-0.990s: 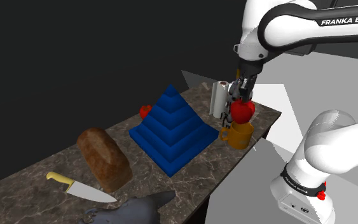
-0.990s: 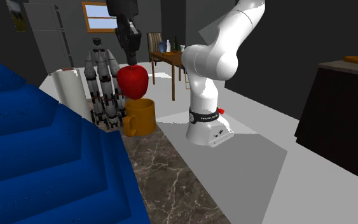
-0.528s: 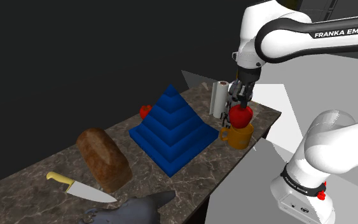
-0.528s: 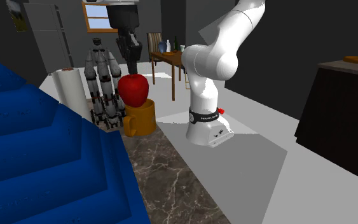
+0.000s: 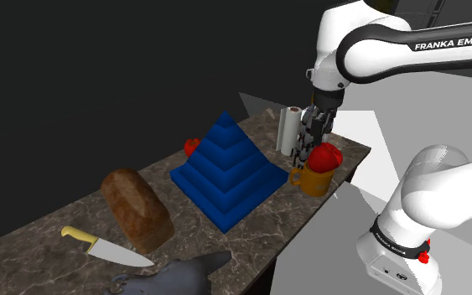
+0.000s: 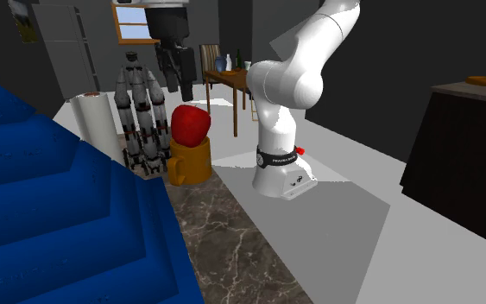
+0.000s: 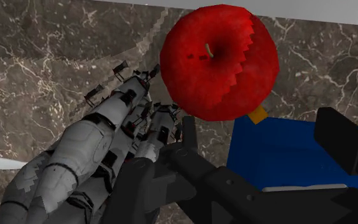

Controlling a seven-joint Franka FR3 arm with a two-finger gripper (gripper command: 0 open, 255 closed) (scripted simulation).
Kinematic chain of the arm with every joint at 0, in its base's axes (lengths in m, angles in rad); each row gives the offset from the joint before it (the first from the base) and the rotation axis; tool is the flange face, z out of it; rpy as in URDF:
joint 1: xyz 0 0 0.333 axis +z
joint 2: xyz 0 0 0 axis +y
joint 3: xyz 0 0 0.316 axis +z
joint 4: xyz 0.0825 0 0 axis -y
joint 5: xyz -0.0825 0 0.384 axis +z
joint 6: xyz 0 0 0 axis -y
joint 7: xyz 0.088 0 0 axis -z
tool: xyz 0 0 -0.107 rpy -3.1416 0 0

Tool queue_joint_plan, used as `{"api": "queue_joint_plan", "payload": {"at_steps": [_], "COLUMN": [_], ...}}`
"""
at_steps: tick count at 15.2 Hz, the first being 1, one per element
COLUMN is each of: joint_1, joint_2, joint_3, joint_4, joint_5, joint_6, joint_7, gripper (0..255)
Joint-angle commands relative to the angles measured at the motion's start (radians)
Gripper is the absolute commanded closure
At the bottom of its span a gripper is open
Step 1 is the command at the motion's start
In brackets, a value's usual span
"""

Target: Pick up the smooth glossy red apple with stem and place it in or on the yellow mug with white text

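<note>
Release at the mug. Half a second ago your gripper (image 6: 173,85) clasped the red apple (image 6: 190,123). Now its fingers stand apart, above and clear of the fruit, which rests on the rim of the orange-yellow mug (image 6: 191,161). Judge the placement essentially done. The wrist view shows the stem (image 7: 208,51) and the apple covering nearly all of the mug. The second exterior view alone shows the apple's lean toward the arm's base.

One apple (image 5: 325,156), one mug (image 5: 313,180), one blue pyramid (image 5: 227,168), one loaf (image 5: 137,208), one knife (image 5: 104,245), one paper roll (image 5: 289,131), one toy robot (image 6: 142,112).
</note>
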Motion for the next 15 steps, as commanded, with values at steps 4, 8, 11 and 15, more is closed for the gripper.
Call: {"api": "queue_joint_plan", "payload": {"at_steps": [4, 8, 11, 15], "joint_1": [0.0, 0.001, 0.001, 0.001], "joint_2": [0.006, 0.025, 0.025, 0.025], "joint_3": [0.001, 0.004, 0.004, 0.004], "joint_4": [0.036, 0.141, 0.141, 0.141], "joint_5": [0.001, 0.003, 0.003, 0.003], "joint_6": [-0.031, -0.116, -0.116, -0.116], "joint_7": [0.0, 0.0, 0.0, 0.0], "gripper": [0, 0, 0, 0]}}
